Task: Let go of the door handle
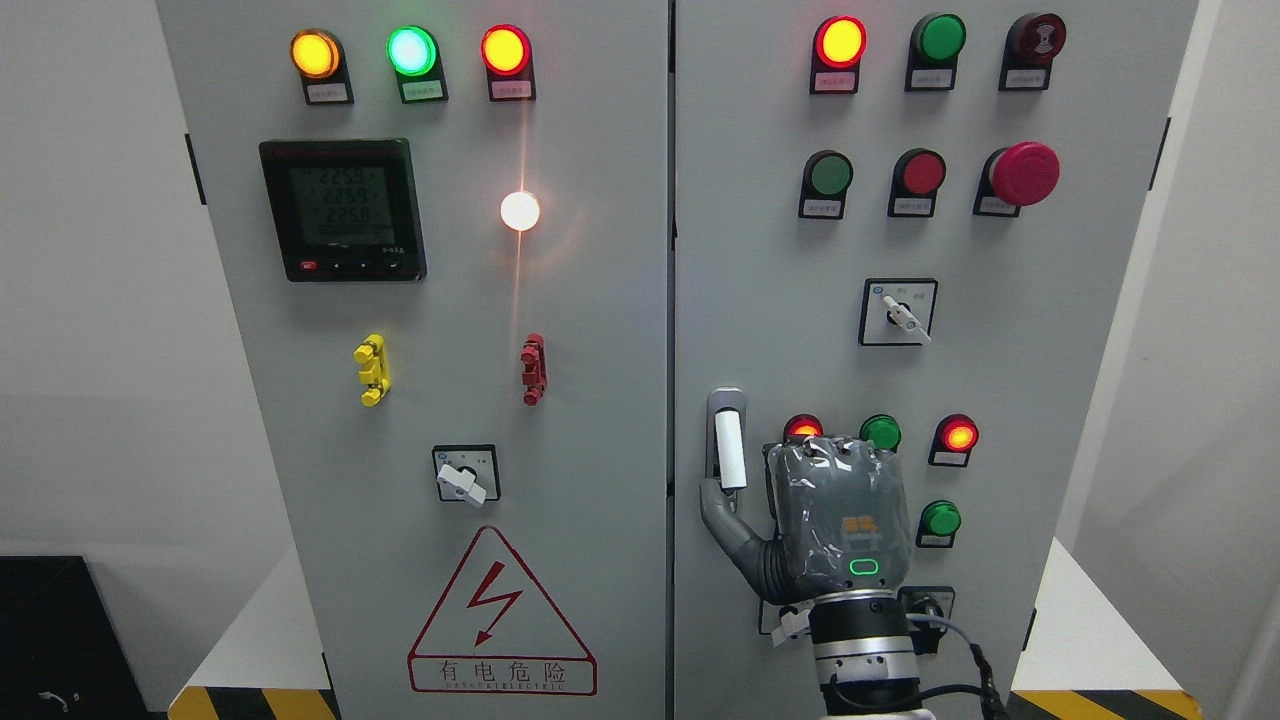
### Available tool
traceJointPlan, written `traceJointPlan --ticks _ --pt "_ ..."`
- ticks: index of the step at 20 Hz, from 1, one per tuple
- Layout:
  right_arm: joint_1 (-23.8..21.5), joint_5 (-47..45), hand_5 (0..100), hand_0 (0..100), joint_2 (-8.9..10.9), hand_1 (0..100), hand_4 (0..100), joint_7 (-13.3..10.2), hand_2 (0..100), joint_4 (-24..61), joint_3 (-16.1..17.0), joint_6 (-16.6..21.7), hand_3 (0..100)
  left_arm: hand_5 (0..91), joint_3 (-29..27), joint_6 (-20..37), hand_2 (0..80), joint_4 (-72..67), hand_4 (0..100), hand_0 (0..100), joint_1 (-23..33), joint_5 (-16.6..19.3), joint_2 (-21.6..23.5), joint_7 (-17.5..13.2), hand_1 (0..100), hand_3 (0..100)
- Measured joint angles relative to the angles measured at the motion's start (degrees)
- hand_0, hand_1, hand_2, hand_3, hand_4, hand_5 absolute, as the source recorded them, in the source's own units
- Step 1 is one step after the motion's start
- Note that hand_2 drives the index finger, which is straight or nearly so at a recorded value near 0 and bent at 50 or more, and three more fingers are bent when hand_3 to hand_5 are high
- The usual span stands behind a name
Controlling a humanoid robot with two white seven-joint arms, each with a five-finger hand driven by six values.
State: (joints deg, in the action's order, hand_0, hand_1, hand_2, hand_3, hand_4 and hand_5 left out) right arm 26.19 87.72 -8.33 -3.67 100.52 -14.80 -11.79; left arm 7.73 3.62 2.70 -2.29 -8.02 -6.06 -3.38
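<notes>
The door handle (729,447) is a white lever in a silver mount on the left edge of the cabinet's right door (1000,350). It stands upright and fully in view. My right hand (785,480), wrapped in clear plastic, comes up from the bottom edge and sits just right of the handle, its back toward the camera. Its thumb (722,515) is spread out to the left and reaches under the lever's lower end. No finger wraps the lever. The other fingers are hidden behind the hand. The left arm is out of view.
Both grey doors are closed, meeting at a seam (671,350). Lit and unlit buttons (880,432) crowd around the hand, with a rotary switch (900,312) and a red emergency stop (1024,173) above. The left door carries a meter (342,208) and a warning triangle (500,615).
</notes>
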Motion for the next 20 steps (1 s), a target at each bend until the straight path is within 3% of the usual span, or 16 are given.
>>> traceJointPlan --ticks 20 --pt "-0.2 0.0 100 43 -0.01 34 100 0.0 100 0.0 0.3 0.0 100 0.0 0.0 0.0 0.0 0.0 0 12 0.0 0.0 0.0 0.0 56 0"
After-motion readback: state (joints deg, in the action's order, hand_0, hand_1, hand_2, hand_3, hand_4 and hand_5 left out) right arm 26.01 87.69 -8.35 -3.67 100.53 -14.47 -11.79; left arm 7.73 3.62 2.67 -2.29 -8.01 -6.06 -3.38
